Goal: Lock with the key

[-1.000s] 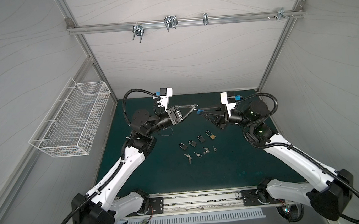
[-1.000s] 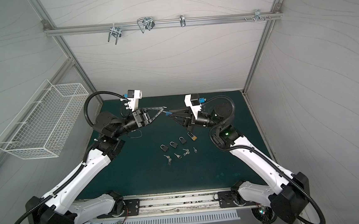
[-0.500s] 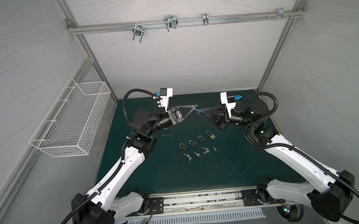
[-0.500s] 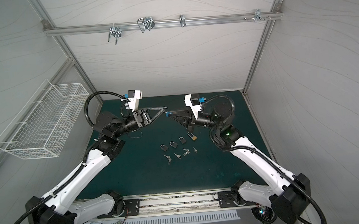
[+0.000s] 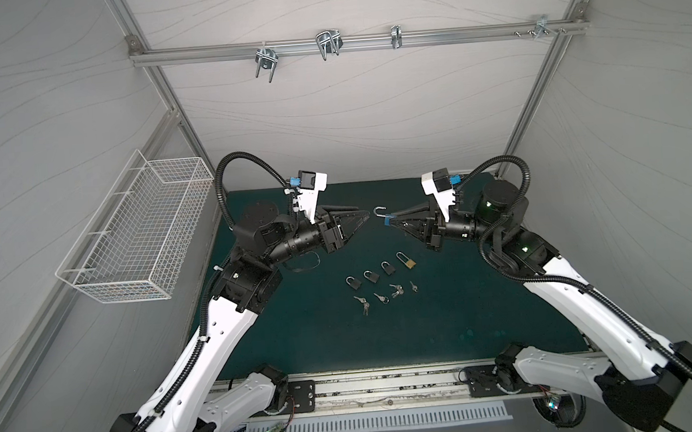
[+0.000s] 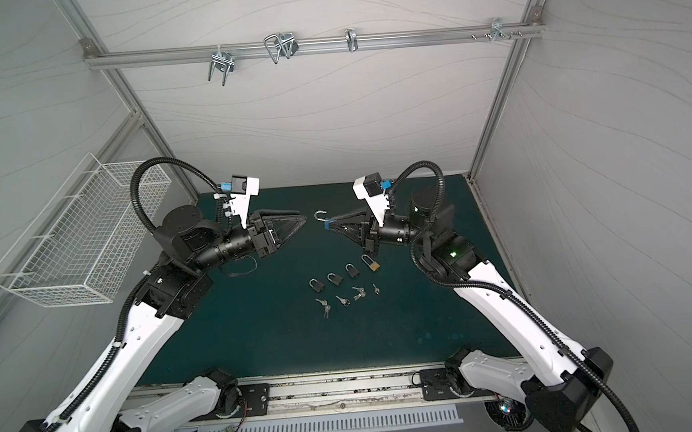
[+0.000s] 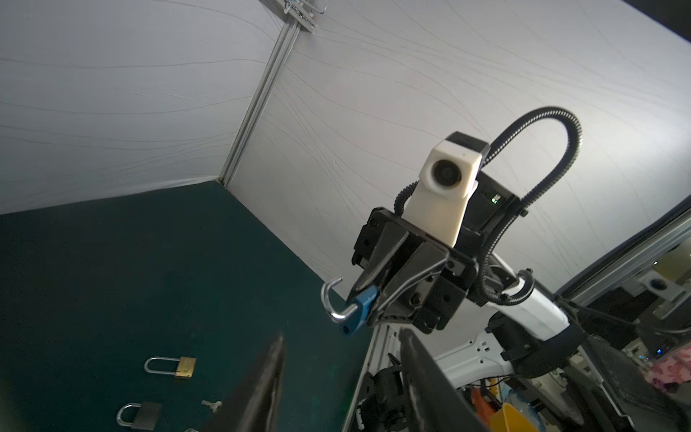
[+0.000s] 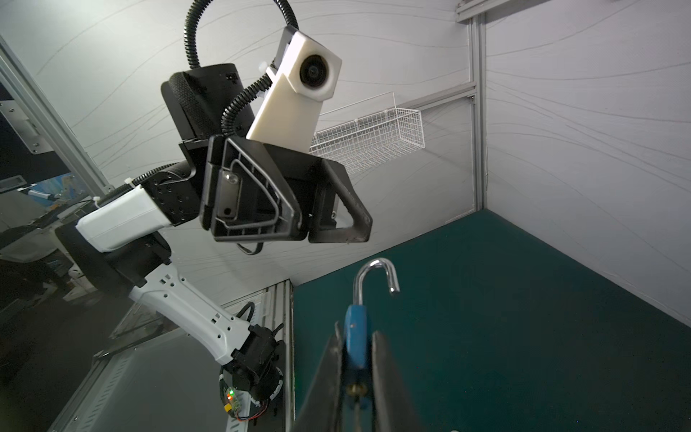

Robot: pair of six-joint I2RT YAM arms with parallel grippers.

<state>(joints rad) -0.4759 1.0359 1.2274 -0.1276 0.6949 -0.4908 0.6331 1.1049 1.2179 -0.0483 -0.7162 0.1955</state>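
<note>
place: robot lab test cell
walls: white panels [image 5: 351, 133], aluminium frame [image 5: 167, 92]
fittings: hook rail [image 5: 448, 35], wire basket [image 5: 141, 239]
rig: robot arms [image 5: 223, 325] at green-matted table [image 5: 427, 332]

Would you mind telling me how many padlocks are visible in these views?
5. Three black padlocks and a brass padlock lie in a diagonal row on the green mat; a blue padlock, shackle open, is held in the right gripper. None appears hidden.

My dark green worktop [image 5: 324, 339] sat boxed in by pale grey walls [image 5: 349, 112]. A white wire basket [image 5: 137, 236] hung beside it, and a metal rail [image 5: 448, 37] with hooks [image 5: 327, 45] ran high above its far edge.
</note>
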